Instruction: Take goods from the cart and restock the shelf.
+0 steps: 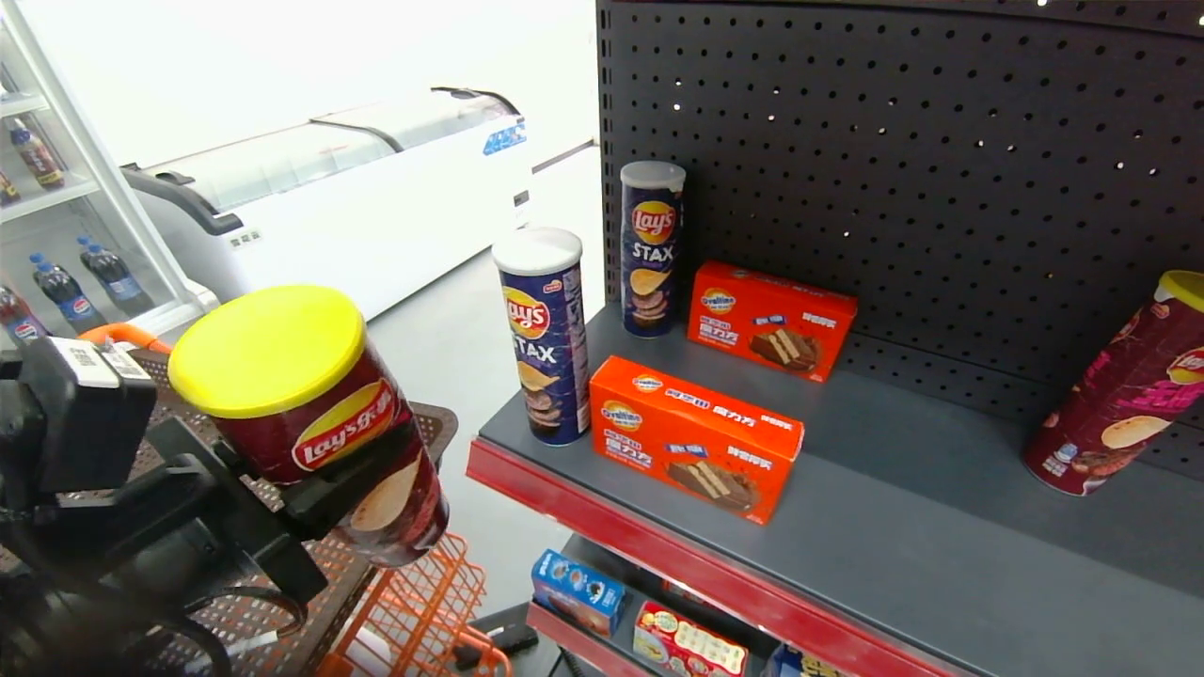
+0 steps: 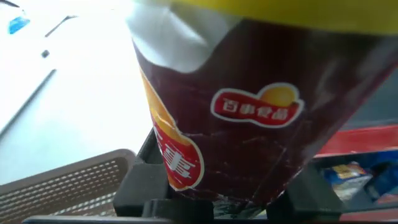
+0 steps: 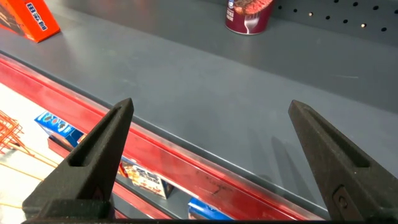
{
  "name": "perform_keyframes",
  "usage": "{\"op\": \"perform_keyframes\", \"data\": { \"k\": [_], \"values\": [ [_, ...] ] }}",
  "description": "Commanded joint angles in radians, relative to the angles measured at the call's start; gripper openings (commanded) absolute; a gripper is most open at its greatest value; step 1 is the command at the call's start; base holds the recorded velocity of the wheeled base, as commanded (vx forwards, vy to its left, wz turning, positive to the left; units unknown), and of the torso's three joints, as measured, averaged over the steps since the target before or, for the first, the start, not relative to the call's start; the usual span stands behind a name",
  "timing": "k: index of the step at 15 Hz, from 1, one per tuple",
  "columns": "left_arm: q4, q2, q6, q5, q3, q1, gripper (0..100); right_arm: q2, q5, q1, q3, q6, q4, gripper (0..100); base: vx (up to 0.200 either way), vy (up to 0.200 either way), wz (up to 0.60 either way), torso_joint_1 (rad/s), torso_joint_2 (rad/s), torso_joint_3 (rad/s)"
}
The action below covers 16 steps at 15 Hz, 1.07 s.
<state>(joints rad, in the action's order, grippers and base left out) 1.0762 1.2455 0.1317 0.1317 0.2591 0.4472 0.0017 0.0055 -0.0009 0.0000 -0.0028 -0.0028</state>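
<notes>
Maroon chip can (image 1: 310, 423) with a yellow lid sits clamped in the left end effector (image 1: 320, 470), whose fingers close on the middle of its body. It hangs off the shelf (image 1: 894, 527), beyond the shelf's left end and above the orange cart (image 1: 414, 602). The right end effector (image 3: 211, 168) is spread open with nothing in it, over the shelf's red front lip.

The likeliest trouble is a knock. A blue can (image 1: 546, 338) stands at the shelf's left front corner with an orange box (image 1: 696, 437) just beside it, both on the straightest way in. A low entry could also catch the can's base on the red lip. Though the grip sits about mid-height, the can may pivot if bumped.

Its long axis runs near vertical, lid up and base down. It appears to lean, with the lid tipped away from the shelf and the base nearer it. Released like that, it would probably topple.
</notes>
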Motion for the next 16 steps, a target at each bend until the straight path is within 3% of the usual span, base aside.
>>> {"op": "perform_keyframes", "data": {
  "k": [1,4,5,8,11,14,16],
  "values": [
    [0.001,-0.024,-0.004,0.017,-0.017,-0.01,0,0.001,0.001,-0.001,0.0,0.0,0.0,100,0.0,0.0,0.0,0.0,0.0,0.0],
    [0.001,-0.054,-0.023,0.023,-0.028,-0.012,0,0.001,0.001,0.001,0.0,0.0,0.0,100,0.0,0.0,0.0,0.0,0.0,0.0],
    [0.002,-0.061,-0.066,0.022,-0.02,-0.005,0,0.001,0.001,-0.001,0.0,0.0,0.0,100,0.0,0.0,0.0,0.0,0.0,0.0],
    [-0.019,-0.12,-0.075,0.022,-0.049,0.001,0,0.001,0.001,-0.001,0.0,0.0,0.0,100,0.0,0.0,0.0,0.0,0.0,0.0],
    [-0.194,-0.232,-0.075,0.022,-0.04,0.002,0,0.001,0.001,0.001,0.0,0.0,0.0,100,0.0,0.0,0.0,0.0,0.0,0.0],
    [-0.34,-0.316,-0.075,0.031,0.003,0.085,0,0.001,0.001,-0.001,0.0,0.0,-0.002,100,0.0,0.0,0.0,0.0,0.0,0.0],
    [-0.407,-0.337,-0.075,0.032,0.035,0.111,0,0.001,0.004,0.001,0.0,-0.002,0.0,100,0.0,0.0,0.0,0.0,0.0,0.0]
  ]
}}
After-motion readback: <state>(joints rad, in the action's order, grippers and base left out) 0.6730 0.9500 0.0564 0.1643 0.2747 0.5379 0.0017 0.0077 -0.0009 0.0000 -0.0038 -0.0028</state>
